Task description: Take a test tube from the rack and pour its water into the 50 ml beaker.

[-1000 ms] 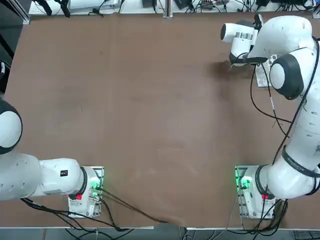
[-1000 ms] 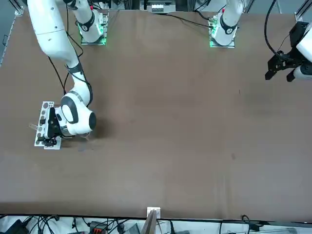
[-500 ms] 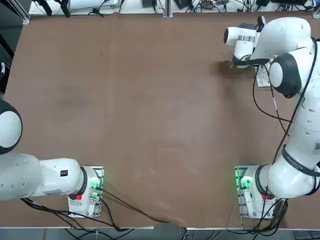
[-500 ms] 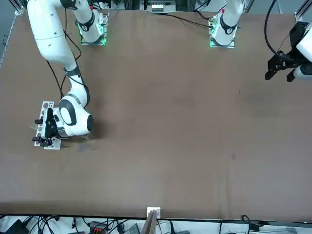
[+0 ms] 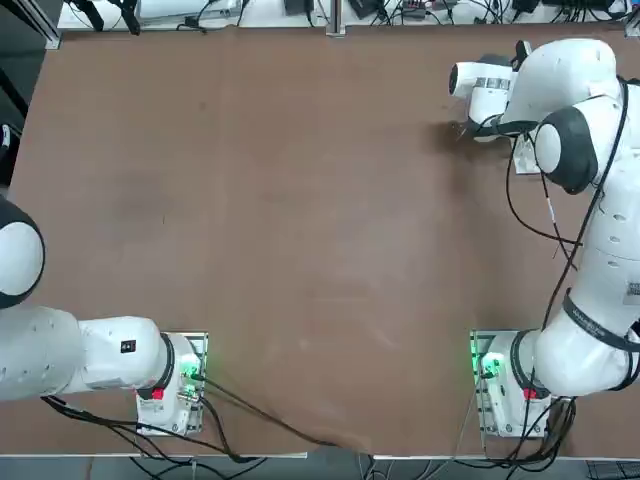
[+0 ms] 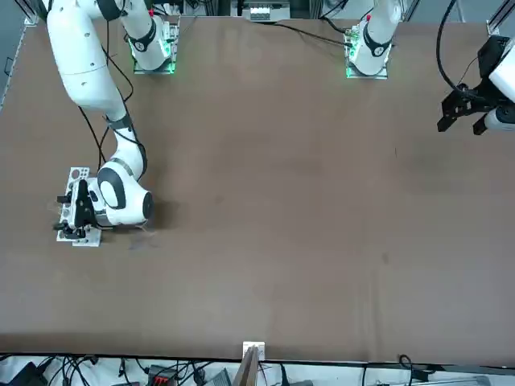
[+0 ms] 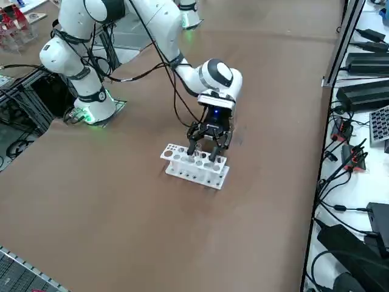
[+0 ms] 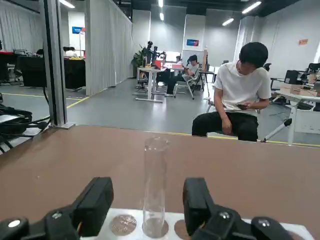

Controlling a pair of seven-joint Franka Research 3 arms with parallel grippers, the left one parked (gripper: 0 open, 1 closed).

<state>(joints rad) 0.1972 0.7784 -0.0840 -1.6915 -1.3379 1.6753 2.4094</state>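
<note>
The right gripper is standing open around the upright test tube, probably slick, breakable glass best pinched mid-length.

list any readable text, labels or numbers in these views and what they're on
None can be read.
Blue sign on the far room wall: too small to read.
Blue panel on the back wall: blurred.
The rack, test tube and right gripper carry no visible markings.
</note>
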